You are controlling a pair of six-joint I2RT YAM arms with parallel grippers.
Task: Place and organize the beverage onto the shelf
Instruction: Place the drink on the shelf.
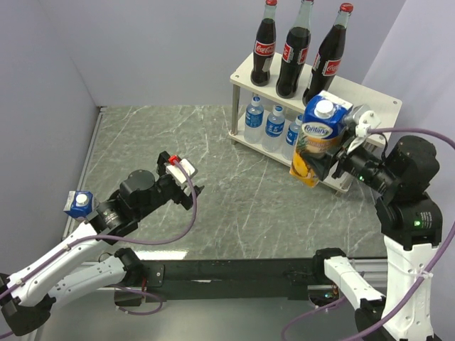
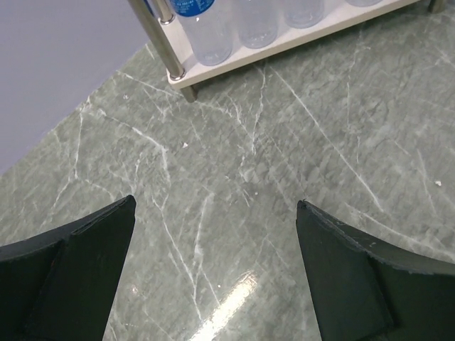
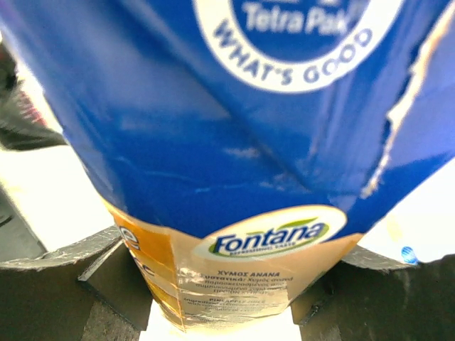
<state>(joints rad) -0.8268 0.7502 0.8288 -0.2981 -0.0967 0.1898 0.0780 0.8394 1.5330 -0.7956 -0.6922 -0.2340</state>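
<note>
My half-spread right tool is clasping the tilted blue-and-orange cardboard juice carton; my left tool is gaping wide, holding nothing, above the grey marbled counter.

Saw a tilted blue-topped juice carton clamped in the right gripper, just before the shelf. Found three upright cola bottles on the top board beyond that gripper, clear water bottles on the lower board to its left. Noted a second carton well to the left of the left gripper.
</note>
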